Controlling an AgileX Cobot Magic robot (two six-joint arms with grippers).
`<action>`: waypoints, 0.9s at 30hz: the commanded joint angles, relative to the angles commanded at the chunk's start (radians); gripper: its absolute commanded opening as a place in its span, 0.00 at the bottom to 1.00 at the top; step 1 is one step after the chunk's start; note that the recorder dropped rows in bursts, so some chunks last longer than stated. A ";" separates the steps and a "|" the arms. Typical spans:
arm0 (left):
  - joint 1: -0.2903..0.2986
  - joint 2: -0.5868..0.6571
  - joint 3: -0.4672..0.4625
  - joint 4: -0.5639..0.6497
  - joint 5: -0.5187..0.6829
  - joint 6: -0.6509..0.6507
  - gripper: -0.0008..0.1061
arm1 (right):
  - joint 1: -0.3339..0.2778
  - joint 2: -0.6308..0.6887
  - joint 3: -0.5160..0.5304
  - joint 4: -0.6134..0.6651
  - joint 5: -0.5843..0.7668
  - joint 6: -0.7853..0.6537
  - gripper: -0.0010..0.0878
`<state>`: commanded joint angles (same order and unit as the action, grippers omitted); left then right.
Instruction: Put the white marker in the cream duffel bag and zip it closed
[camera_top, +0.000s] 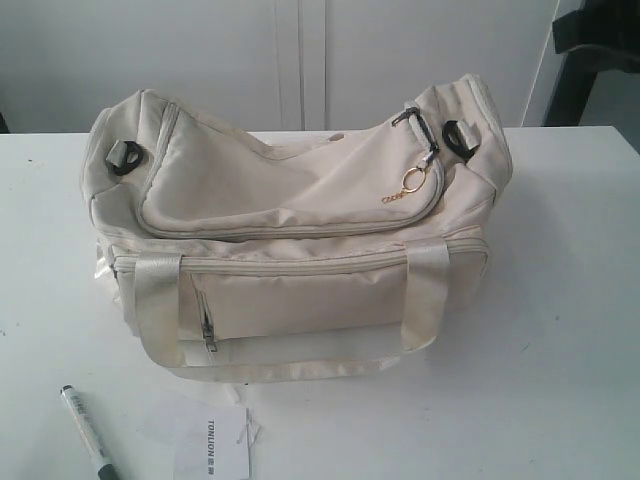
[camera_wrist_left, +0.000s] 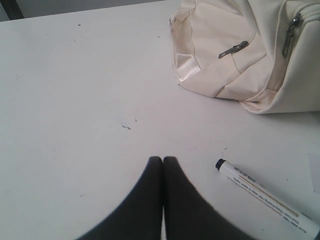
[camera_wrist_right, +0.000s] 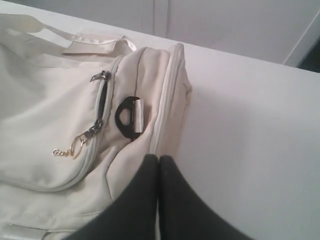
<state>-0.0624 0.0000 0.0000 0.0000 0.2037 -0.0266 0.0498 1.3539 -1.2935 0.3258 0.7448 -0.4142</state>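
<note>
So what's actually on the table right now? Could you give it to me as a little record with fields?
Bag: cream duffel bag sitting on the white table; top zip looks mostly closed
Marker: white marker lying on the table in front of the bag, outside it
Tag: paper tag on the table beside the marker
Arms: left gripper shut and empty, near the marker; right gripper shut and empty, by the bag's end
Status: marker not yet in the bag

Left gripper (camera_wrist_left: 162, 160): dark fingers pressed together tip to tip, nothing between them.
Right gripper (camera_wrist_right: 159, 158): dark fingers closed flush against each other, holding nothing.
Finger shape: both pairs broad at the base, tapering to rounded tips.
</note>
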 joint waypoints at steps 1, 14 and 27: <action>0.000 0.000 0.000 0.000 0.000 0.000 0.01 | 0.000 0.020 -0.016 0.000 0.009 0.000 0.01; 0.000 0.000 0.000 -0.010 0.000 -0.004 0.01 | 0.002 0.271 -0.142 0.137 -0.064 -0.037 0.79; 0.000 0.000 0.000 -0.015 0.000 -0.004 0.01 | 0.002 0.464 -0.233 0.197 -0.144 -0.035 0.75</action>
<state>-0.0624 0.0000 0.0000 -0.0145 0.2037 -0.0305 0.0516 1.8182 -1.5260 0.5224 0.6004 -0.4491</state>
